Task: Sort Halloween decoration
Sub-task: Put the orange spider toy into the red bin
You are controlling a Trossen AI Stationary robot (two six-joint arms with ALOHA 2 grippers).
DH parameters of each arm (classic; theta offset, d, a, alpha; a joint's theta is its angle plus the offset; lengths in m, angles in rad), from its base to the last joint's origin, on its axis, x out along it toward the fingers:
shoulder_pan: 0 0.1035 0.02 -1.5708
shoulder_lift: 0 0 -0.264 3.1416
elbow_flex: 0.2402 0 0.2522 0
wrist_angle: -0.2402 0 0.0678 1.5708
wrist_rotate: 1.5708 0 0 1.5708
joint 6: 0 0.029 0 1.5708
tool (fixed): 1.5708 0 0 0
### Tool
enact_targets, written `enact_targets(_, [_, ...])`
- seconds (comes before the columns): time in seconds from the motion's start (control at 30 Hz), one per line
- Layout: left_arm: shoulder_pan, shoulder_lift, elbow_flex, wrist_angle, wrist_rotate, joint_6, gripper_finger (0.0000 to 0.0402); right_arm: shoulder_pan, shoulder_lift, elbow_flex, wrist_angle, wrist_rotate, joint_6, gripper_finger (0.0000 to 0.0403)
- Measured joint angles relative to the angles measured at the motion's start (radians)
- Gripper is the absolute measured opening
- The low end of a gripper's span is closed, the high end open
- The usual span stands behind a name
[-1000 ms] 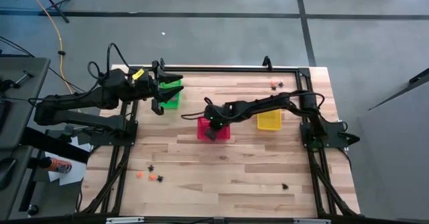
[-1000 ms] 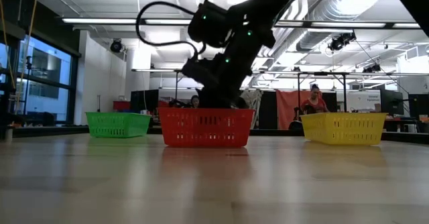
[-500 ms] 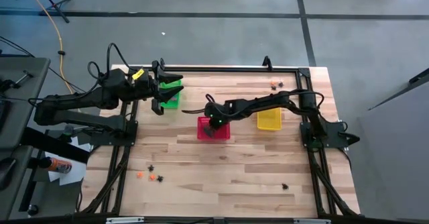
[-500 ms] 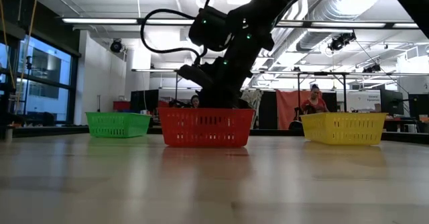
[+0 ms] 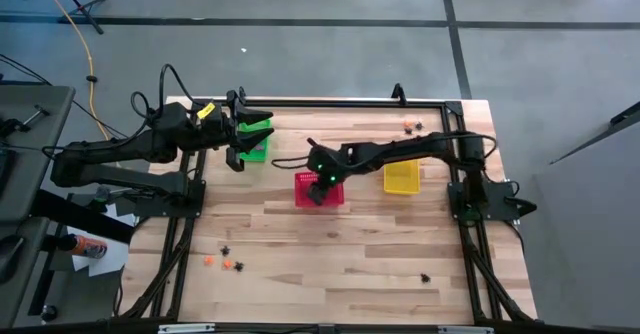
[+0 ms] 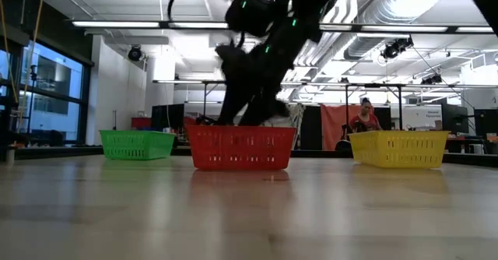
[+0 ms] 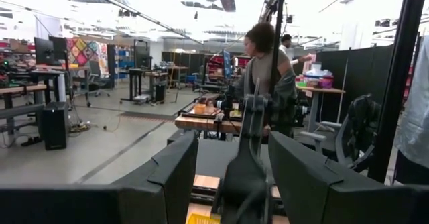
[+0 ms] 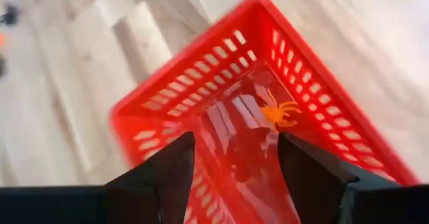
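An orange spider trinket [image 8: 281, 112] of the Halloween decoration lies on the floor of the red basket [image 5: 335, 197]. My right gripper [image 8: 234, 180] hangs open just above that basket [image 6: 241, 147], fingers pointing down into it, with nothing between them. Loose trinkets lie on the table near the front left [image 5: 225, 263], the front right [image 5: 424, 277] and the far right corner [image 5: 410, 126]. My left gripper [image 5: 240, 136] waits open beside the green basket [image 5: 260, 146] at the far left.
A yellow basket [image 5: 402, 179] stands to the right of the red one. A black frame [image 5: 330, 102] runs around the table's edges. The wood between the baskets and the front trinkets is bare. People show in the room beyond the table.
My right gripper has risen from inside the red basket until it hangs above the rim. The baskets have stayed where they were.
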Motion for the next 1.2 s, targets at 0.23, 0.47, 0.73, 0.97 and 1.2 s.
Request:
enact_targets(0.23, [0.000, 0.000, 0.000, -0.022, -0.024, 0.000, 0.0172, 0.001, -0.219, 0.000, -0.169, 0.157, -0.174, 0.0209])
enact_targets(0.47, [0.000, 0.013, 0.000, -0.060, -0.030, 0.000, 0.0172, -0.005, -0.382, -0.002, -0.243, 0.267, -0.278, 0.0204])
enact_targets(0.73, [0.000, 0.019, -0.001, -0.106, -0.033, -0.002, 0.0172, -0.004, -0.611, -0.318, -0.002, 0.243, -0.194, 0.0204])
enact_targets(0.97, [-0.001, 0.019, -0.001, -0.127, -0.033, -0.010, 0.0172, -0.004, -0.805, -0.568, 0.448, 0.141, -0.074, 0.0204])
enact_targets(1.2, [-0.002, 0.024, -0.001, -0.171, -0.033, -0.011, 0.0172, -0.003, -0.823, -0.587, 0.697, 0.130, -0.320, 0.0204])
